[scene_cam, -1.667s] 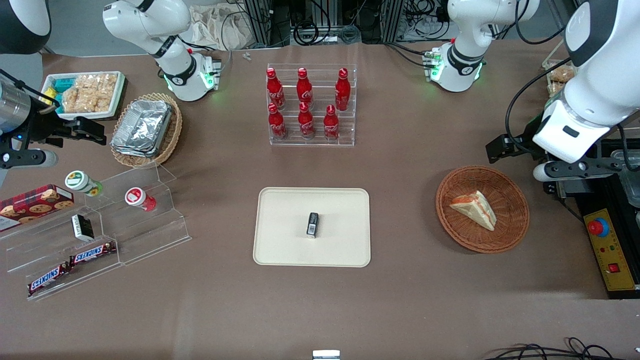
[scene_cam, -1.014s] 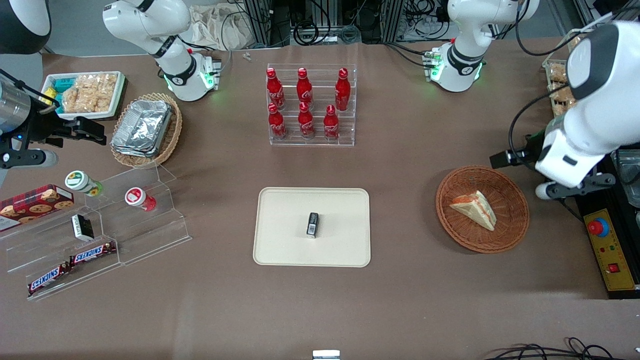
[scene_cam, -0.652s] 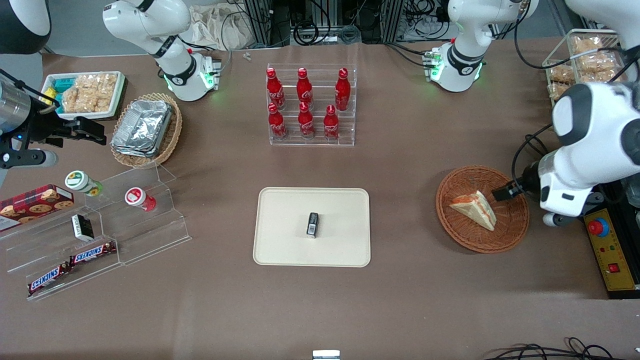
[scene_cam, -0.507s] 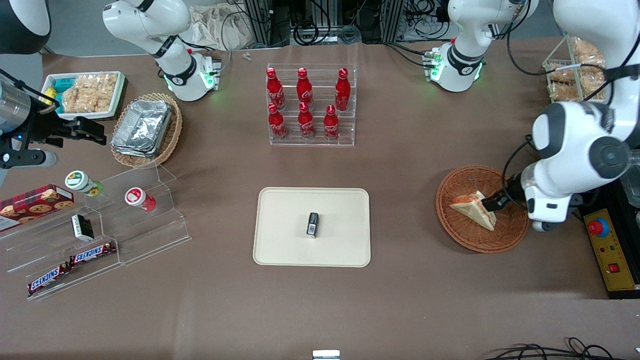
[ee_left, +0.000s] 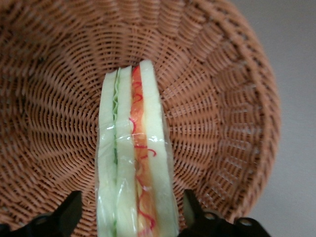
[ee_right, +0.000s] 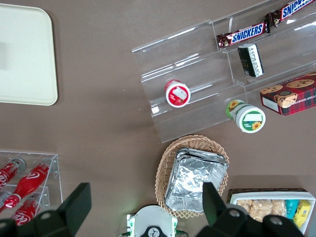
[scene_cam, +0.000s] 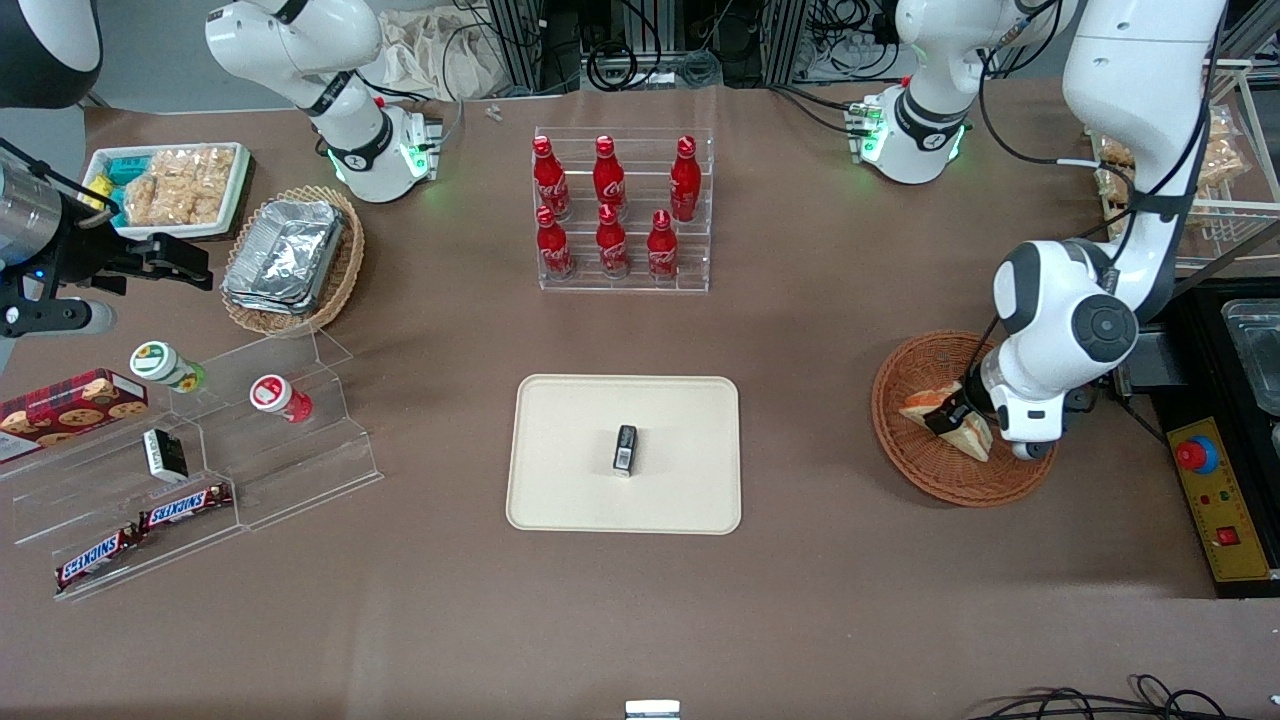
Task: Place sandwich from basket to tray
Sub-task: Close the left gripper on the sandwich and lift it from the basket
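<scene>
The sandwich [scene_cam: 918, 405], a wrapped white-bread wedge with orange and green filling, lies in the reddish-brown wicker basket [scene_cam: 930, 482] toward the working arm's end of the table. My left gripper [scene_cam: 946, 420] is low over it. In the left wrist view the gripper [ee_left: 131, 213] is open, with a black fingertip [ee_left: 191, 207] on each side of the sandwich [ee_left: 133, 148] and a gap between each fingertip and the bread. The basket's weave [ee_left: 222, 98] fills that view. The cream tray [scene_cam: 560, 420] lies mid-table with a small black object [scene_cam: 625, 448] on it.
A clear rack of red bottles [scene_cam: 620, 210] stands farther from the front camera than the tray. A yellow control box with a red button [scene_cam: 1215, 500] sits beside the basket at the table's edge. An acrylic snack shelf [scene_cam: 200, 460] lies toward the parked arm's end.
The left arm has swung in from the table's edge and come down over the basket. Its open gripper now straddles the sandwich. The sandwich has not moved.
</scene>
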Motion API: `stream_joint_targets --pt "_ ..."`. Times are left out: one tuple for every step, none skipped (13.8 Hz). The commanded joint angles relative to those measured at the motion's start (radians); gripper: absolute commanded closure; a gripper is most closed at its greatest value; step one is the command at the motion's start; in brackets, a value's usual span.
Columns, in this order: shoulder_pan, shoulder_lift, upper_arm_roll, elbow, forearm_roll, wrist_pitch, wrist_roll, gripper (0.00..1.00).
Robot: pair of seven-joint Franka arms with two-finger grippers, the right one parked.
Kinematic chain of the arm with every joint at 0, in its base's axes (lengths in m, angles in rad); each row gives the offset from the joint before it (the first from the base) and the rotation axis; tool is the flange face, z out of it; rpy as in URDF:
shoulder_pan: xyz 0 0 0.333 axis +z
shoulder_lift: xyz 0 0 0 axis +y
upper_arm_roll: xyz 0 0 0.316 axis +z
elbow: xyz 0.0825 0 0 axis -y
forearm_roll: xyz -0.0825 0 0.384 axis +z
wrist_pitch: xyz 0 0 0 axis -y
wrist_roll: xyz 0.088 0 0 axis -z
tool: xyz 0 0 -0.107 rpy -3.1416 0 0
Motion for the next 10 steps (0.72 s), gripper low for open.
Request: stream_joint_targets --pt "0.0 -0.02 -0.001 -0.015 0.01 0.027 -0.037 1.0" --pt "0.0 -0.026 -0.001 -0.014 0.01 0.026 -0.057 1.0" --pt "0.0 -0.049 -0.001 -0.011 0.012 0.015 -0.069 1.0" --pt "0.0 -0.079 -0.001 0.0 0.012 -0.018 -0.068 1.0" --pt "0.0 -0.11 -0.001 0.03 0.012 -0.096 -0.062 1.0" --pt "-0.001 -0.127 -0.007 0.09 0.016 -0.2 -0.053 1.0" --pt "-0.012 -0.129 -0.018 0.169 0.018 -0.323 -0.043 1.0" --pt "-0.03 -0.126 -0.034 0.249 0.018 -0.436 -0.039 1.0" --pt "-0.046 -0.121 -0.054 0.311 0.018 -0.515 -0.037 1.0" --pt "-0.067 -0.118 -0.086 0.346 0.019 -0.552 -0.034 1.0"
